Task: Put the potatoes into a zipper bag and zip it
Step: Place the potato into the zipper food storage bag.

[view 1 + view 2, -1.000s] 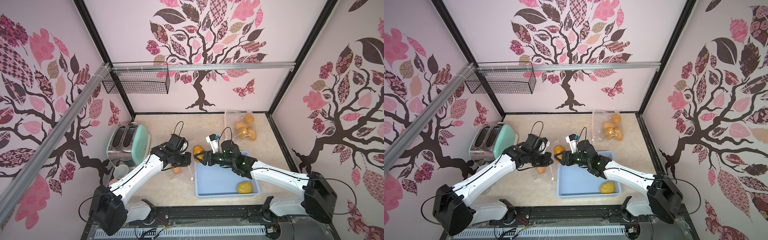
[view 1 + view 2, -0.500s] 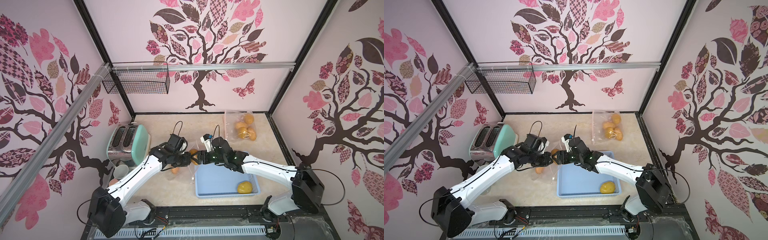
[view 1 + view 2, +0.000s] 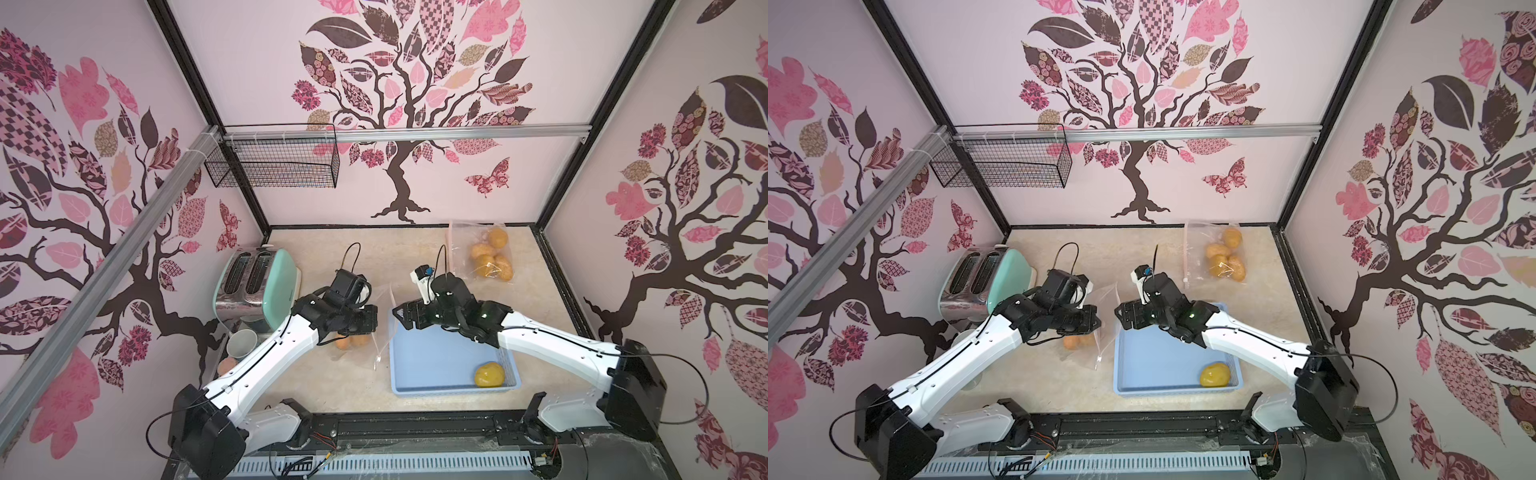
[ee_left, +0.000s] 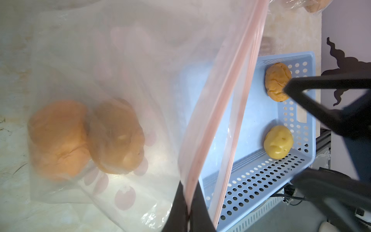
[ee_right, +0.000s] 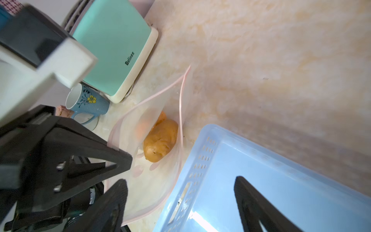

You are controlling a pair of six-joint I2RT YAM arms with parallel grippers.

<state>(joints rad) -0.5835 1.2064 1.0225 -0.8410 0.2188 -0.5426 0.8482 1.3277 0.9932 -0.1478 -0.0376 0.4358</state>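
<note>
Left end effector (image 4: pixel 187 209) is clenched on the pink zip rim of the clear plastic zipper bag (image 4: pixel 140 60); two wrinkled orange-brown potatoes (image 4: pixel 86 138) lie inside it on the beige marbled desk (image 3: pixel 395 257). Right end effector (image 3: pixel 400 316) stands released, spread wide, over the upper left corner of the light blue perforated plastic basket (image 3: pixel 436 365), just beside the bag's mouth. One smooth yellow potato (image 3: pixel 490 374) sits by the basket's lower right edge. Open desk lies above both arms in frame.

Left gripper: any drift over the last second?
No. In both top views the left gripper sits at the same spot, shut on the zipper bag rim, between the toaster and the blue tray.
</note>
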